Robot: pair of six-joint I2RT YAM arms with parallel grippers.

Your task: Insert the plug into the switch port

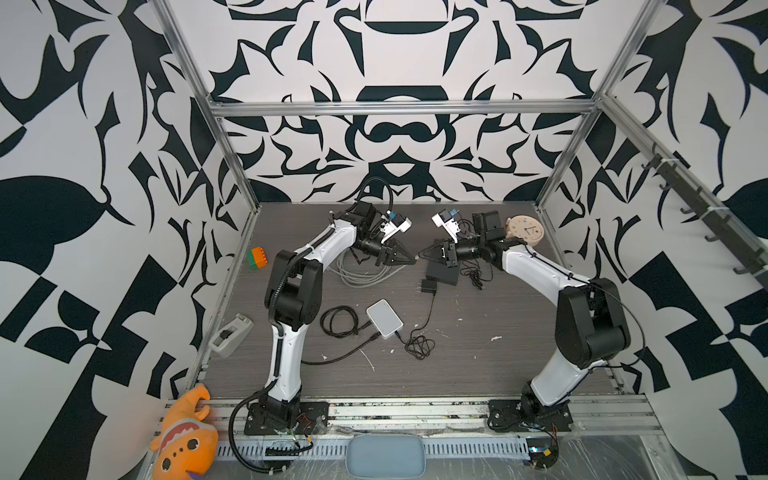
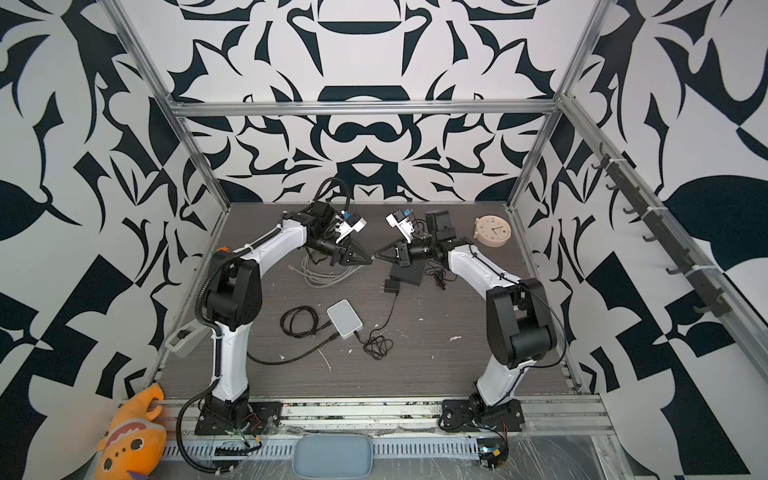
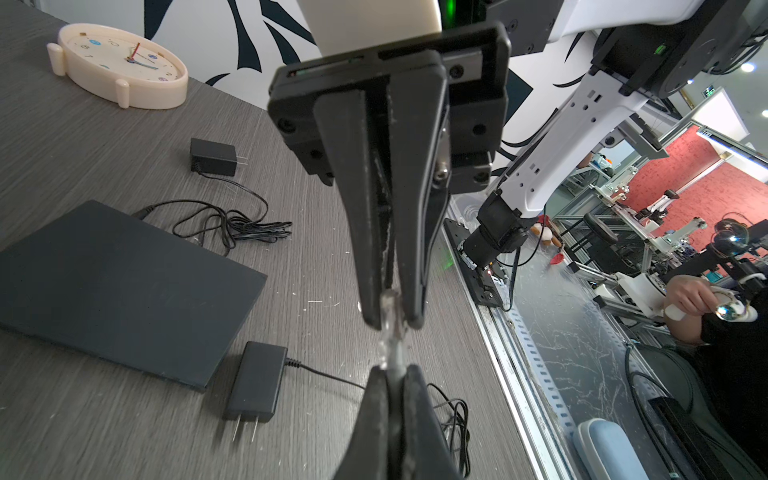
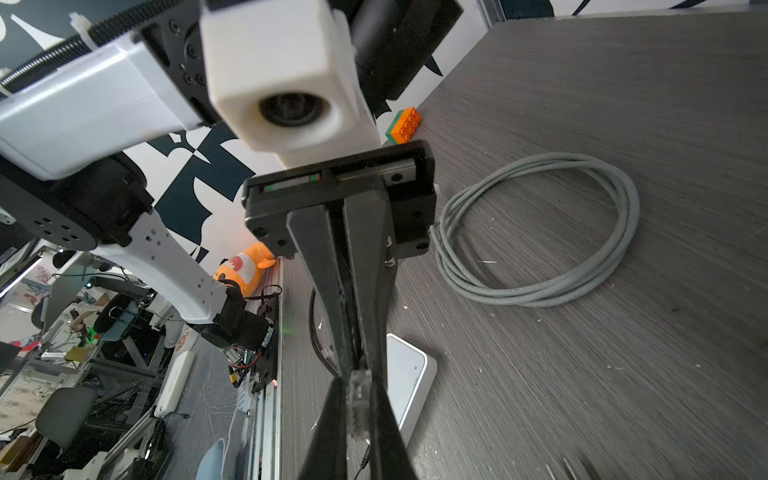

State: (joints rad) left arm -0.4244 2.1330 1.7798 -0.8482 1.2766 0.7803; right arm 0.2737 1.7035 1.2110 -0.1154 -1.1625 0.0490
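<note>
Plug (image 3: 390, 328): clear, held in the air above the worktop (image 1: 457, 365) and pinched from both ends where the two end effectors meet tip to tip.
Right end effector (image 1: 422, 254): fingers pressed together on the plug; the right wrist view shows the plug's clear body between them.
Left end effector (image 1: 411, 261): fingers pressed together on the plug's other end, pointing straight at the right one.
Grey cable (image 1: 365, 272): coiled flat on the worktop under the left arm's wrist. Its run up to the plug cannot be traced.
Black flat box (image 1: 442, 274): lies on the worktop just beside the meeting point, on the right arm's side, with a thin black cord at one edge.
White box (image 1: 384, 319): rounded, further toward the front, with black cords running to it.
Switch: which of the two boxes it is cannot be told, and no port faces the cameras.
Power adapter (image 1: 428, 286): black, prongs out, just short of the black flat box's near corner.
Clock (image 1: 523, 232): cream, at the back right corner.
Toy brick (image 1: 257, 258): orange on green, at the left edge.
Tape dispenser (image 1: 230, 334): grey, at the left edge, nearer the front.
</note>
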